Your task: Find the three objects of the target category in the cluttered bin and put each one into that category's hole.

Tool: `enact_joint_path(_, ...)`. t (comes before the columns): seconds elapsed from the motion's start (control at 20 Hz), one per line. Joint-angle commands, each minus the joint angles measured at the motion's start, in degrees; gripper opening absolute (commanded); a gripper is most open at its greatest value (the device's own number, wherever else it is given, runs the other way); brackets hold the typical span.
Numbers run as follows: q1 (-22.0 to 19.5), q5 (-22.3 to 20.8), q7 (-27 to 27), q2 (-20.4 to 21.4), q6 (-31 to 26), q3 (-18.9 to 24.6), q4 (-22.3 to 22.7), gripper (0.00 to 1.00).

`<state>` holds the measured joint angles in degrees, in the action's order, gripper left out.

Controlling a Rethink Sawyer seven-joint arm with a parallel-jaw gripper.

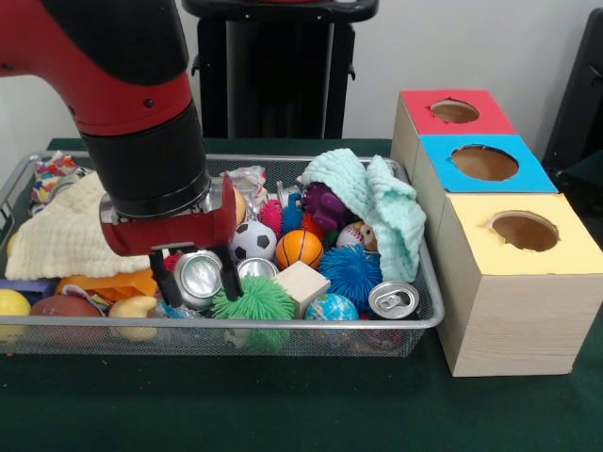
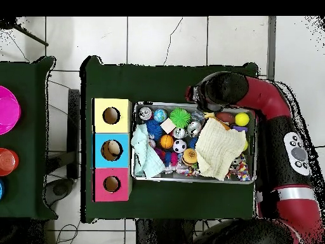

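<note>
The front view shows the black-fingered gripper (image 1: 196, 281) up at the wire mesh bin's front edge, its two fingers spread in front of a silver drinks can lying on its side (image 1: 197, 277). From overhead the red and black arm (image 2: 254, 95) reaches that edge and leaves both the gripper's dark end and the can in view.

A second silver can (image 1: 393, 299) stands upright in the bin's corner near the boxes, beside a blue spiky ball (image 1: 350, 271). Around the gripper lie a green spiky ball (image 1: 253, 300), a pale wooden block (image 1: 301, 283), an orange basketball (image 1: 299, 249), a small soccer ball (image 1: 252, 240), a cream cloth (image 1: 61, 235) and a mint cloth (image 1: 377, 202).

Beside the bin stand three wooden boxes with round holes, topped yellow (image 1: 520, 235), blue (image 1: 482, 162) and red (image 1: 453, 111). No writing is legible.
</note>
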<state>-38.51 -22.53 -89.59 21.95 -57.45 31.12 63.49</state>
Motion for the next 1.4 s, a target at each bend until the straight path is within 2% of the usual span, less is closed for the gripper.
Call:
enact_joint_path(0.05, -2.2, -4.8, 18.2, 0.1, 4.9, 3.7, 7.4, 1.0)
enact_joint_path(0.3, -2.9, -6.3, 18.8, -2.7, 6.1, 4.6, 6.6, 1.0)
enact_joint_path(0.8, -3.1, -8.6, 21.6, -7.9, 5.7, 6.7, 2.0, 1.0)
enact_joint_path(0.95, -3.2, -9.3, 20.7, -8.6, 6.1, 6.9, 2.6, 1.0)
enact_joint_path(1.25, -4.8, -9.7, 16.6, -4.8, 8.2, 6.3, 8.9, 1.0)
enact_joint_path(1.4, -5.4, -9.8, 16.7, -3.9, 7.9, 6.3, 9.6, 1.0)
